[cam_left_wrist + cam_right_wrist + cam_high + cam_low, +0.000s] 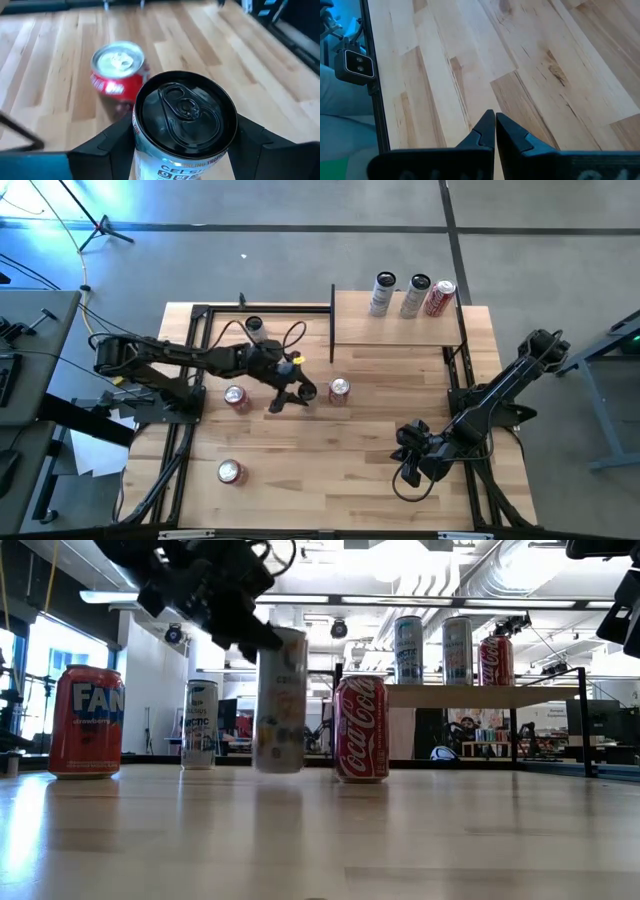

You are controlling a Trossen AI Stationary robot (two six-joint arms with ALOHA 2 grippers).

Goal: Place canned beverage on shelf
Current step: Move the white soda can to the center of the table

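From above, the left gripper (291, 392) sits near the middle of the table (350, 470), just beside a red cola can (339, 390). Its fingers are clamped on a slim can, though the can itself is mostly hidden under the gripper here. The shelf (395, 330) is at the far edge with three cans on its back edge: two slim light ones (383, 293) (416, 296) and a red one (439, 297). Another red can (236, 398) stands to the left of the left gripper, one more (230, 472) is near the front edge, and a dark-topped can (254, 328) stands near the far left. The right gripper (412, 465) is parked at the front right, well apart from everything.

Down at table height, the slim can (279, 700) looks a bit blurry, with the left gripper's fingers (225, 600) on its upper part. A Coca-Cola can stands beside it, a Fanta can (88, 721) off to the side.

Left wrist cam: dark fingers (107, 147) pinch the slim can's sides, black lid facing up.

Right wrist cam: the fingers (482, 131) are pressed together with nothing between them, over bare wood.
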